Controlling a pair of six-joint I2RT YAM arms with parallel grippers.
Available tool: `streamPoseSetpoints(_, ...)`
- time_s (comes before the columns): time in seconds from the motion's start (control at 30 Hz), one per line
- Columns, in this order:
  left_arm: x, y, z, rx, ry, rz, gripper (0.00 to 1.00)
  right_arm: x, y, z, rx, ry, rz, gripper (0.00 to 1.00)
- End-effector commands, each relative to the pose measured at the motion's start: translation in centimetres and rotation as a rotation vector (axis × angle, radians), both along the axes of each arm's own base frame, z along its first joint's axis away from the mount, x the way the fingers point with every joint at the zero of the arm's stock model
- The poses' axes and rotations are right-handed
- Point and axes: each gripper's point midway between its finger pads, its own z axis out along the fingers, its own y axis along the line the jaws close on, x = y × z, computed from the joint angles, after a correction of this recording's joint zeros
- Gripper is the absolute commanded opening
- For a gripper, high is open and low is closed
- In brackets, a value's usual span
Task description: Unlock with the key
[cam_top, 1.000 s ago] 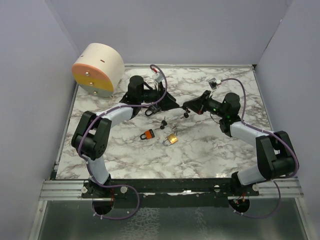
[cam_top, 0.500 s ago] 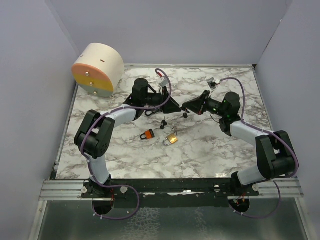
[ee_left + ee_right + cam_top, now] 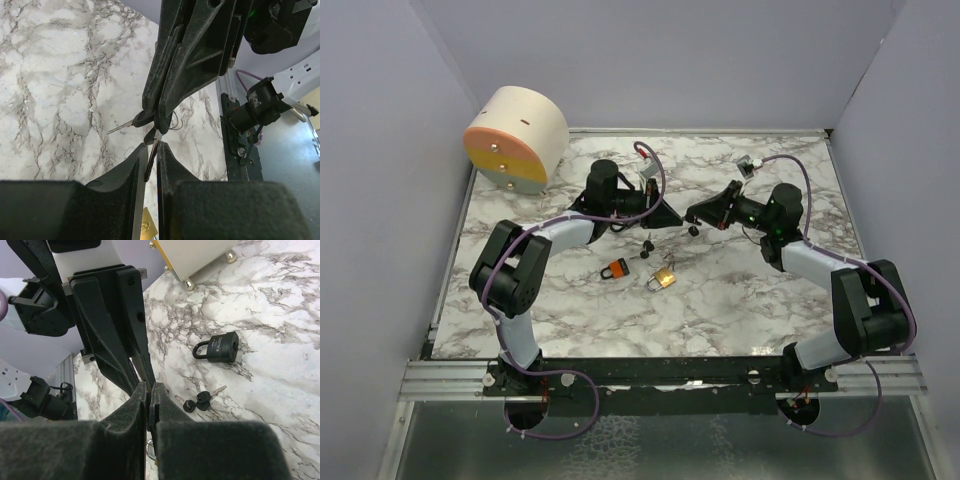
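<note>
Over the middle of the marble table my two grippers meet tip to tip. My right gripper [image 3: 692, 214] [image 3: 149, 385] is shut on the head of a key [image 3: 151, 157], and a second key [image 3: 120, 129] of the same bunch sticks out sideways. My left gripper [image 3: 672, 217] [image 3: 152, 147] has its pads against that key's thin blade, which lies slanted between them. Three padlocks lie on the table: a black one [image 3: 222, 347], an orange one [image 3: 614, 268] and a brass one [image 3: 664, 277].
A loose pair of black-headed keys [image 3: 645, 243] [image 3: 197, 402] lies on the marble under the grippers. A round cream box with an orange and yellow face [image 3: 515, 135] stands at the back left corner. Grey walls close in the table [image 3: 750, 290].
My left gripper has moved right to the right gripper's tip and its jaws have come together round the key blade. The right arm has hardly moved.
</note>
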Motion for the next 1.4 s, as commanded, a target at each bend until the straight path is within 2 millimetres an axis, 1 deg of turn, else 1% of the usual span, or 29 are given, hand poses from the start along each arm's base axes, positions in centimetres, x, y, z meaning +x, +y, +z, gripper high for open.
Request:
streamPoseSetpoints(0.0,-0.5,-0.2,0.2,-0.010,-0.044,-0.020,0.05,0.5,0.1,1.1,0.016,-0.038,0.020,0.01)
streamPoseSetpoints(0.03,-0.6,-0.3,0.2,-0.011,-0.046,-0.022,0.00,0.5,0.2,1.0,0.017,-0.034,0.021,0.01)
streamPoseSetpoints(0.13,-1.0,-0.7,0.2,-0.011,-0.052,-0.033,0.00,0.5,0.1,1.0,0.031,-0.023,0.024,0.02)
streamPoseSetpoints(0.17,-1.1,-0.9,0.3,-0.011,-0.054,-0.035,0.00,0.6,0.1,1.0,0.038,-0.016,0.025,0.07)
streamPoseSetpoints(0.23,-1.4,-1.2,0.4,-0.010,-0.055,-0.029,0.00,0.6,0.1,1.0,0.053,-0.005,0.029,0.22)
streamPoseSetpoints(0.3,-1.6,-1.5,0.6,-0.011,-0.057,-0.018,0.00,0.5,0.0,1.1,0.069,-0.001,0.034,0.30)
streamPoseSetpoints(0.33,-1.7,-1.7,0.7,-0.014,-0.058,-0.014,0.00,0.5,-0.1,1.3,0.078,-0.003,0.035,0.32)
streamPoseSetpoints(0.53,-2.0,-1.7,1.7,-0.042,-0.059,0.018,0.00,0.3,-0.5,1.3,0.104,0.004,0.042,0.33)
streamPoseSetpoints(0.7,-1.5,-1.6,2.4,-0.071,-0.039,0.076,0.00,0.5,-1.3,1.3,0.123,0.010,0.013,0.41)
streamPoseSetpoints(0.83,-0.7,-1.2,3.4,-0.122,0.006,0.178,0.00,0.7,-2.4,1.6,0.163,0.017,-0.046,0.45)
streamPoseSetpoints(0.93,-0.4,-0.7,4.8,-0.212,0.036,0.252,0.00,0.7,-2.9,1.8,0.193,0.018,-0.077,0.45)
streamPoseSetpoints(1.1,-0.5,0.4,7.1,-0.423,0.101,0.318,0.00,0.7,-3.2,2.0,0.241,0.023,-0.109,0.46)
streamPoseSetpoints(1.2,-0.8,0.8,7.7,-0.515,0.132,0.333,0.00,0.6,-3.3,2.0,0.260,0.024,-0.116,0.46)
streamPoseSetpoints(1.37,-1.5,0.4,7.8,-0.581,0.145,0.376,0.00,0.4,-3.6,2.5,0.299,0.018,-0.130,0.46)
